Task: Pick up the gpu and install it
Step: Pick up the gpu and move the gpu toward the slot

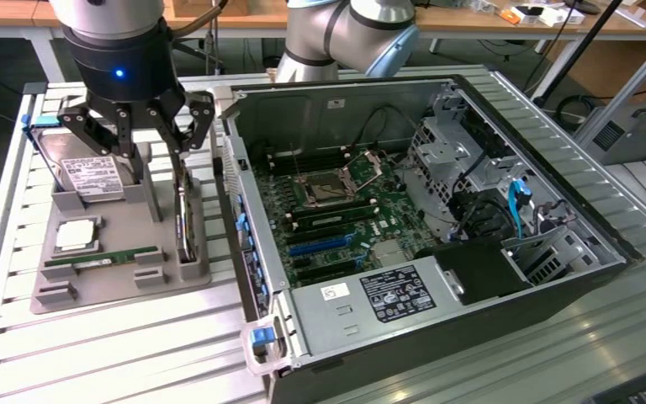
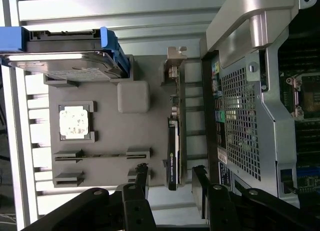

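Observation:
The gpu (image 1: 186,215) stands on edge in a slot of the grey holder tray (image 1: 115,290), on the exterior view's left of the open computer case (image 1: 436,278). From the wrist, the gpu (image 2: 173,146) appears edge-on as a thin black and green card with its silver bracket (image 2: 173,66) at one end. My gripper (image 1: 157,139) hangs just above the card, open. Its two black fingers (image 2: 141,177) stand on either side of the card's end, and the gripper (image 2: 171,178) holds nothing.
On the tray (image 2: 107,136) sit a hard drive (image 1: 87,172) in a blue frame, a CPU (image 1: 76,236) and a RAM stick (image 1: 104,259). The case shows its motherboard (image 1: 335,215), power supply (image 1: 396,295) and drive cage (image 1: 458,151). The case wall (image 2: 240,126) stands close beside the card.

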Controlling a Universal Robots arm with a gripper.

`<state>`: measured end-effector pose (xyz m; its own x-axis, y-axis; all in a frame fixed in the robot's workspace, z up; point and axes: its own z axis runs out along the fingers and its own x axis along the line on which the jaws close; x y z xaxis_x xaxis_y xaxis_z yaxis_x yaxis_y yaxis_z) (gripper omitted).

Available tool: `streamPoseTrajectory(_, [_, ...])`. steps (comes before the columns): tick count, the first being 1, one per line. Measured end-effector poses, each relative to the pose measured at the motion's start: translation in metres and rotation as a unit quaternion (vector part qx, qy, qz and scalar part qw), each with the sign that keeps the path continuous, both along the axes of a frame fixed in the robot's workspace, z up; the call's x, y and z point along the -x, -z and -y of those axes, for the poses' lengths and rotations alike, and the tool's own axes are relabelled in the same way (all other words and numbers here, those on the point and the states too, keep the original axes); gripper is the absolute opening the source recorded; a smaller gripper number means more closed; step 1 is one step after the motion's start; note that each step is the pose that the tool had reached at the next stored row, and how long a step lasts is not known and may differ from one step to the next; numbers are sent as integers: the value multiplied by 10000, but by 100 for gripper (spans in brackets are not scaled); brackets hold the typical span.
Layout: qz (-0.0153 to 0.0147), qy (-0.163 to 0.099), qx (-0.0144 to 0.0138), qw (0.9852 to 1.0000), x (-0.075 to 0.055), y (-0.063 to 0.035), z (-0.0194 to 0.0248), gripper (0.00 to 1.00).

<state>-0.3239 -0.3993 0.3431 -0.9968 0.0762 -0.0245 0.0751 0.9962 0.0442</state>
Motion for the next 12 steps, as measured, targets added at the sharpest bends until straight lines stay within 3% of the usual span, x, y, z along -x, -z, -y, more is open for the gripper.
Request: streamPoseTrajectory(12, [0,0,0,10000,0,25,0,48])
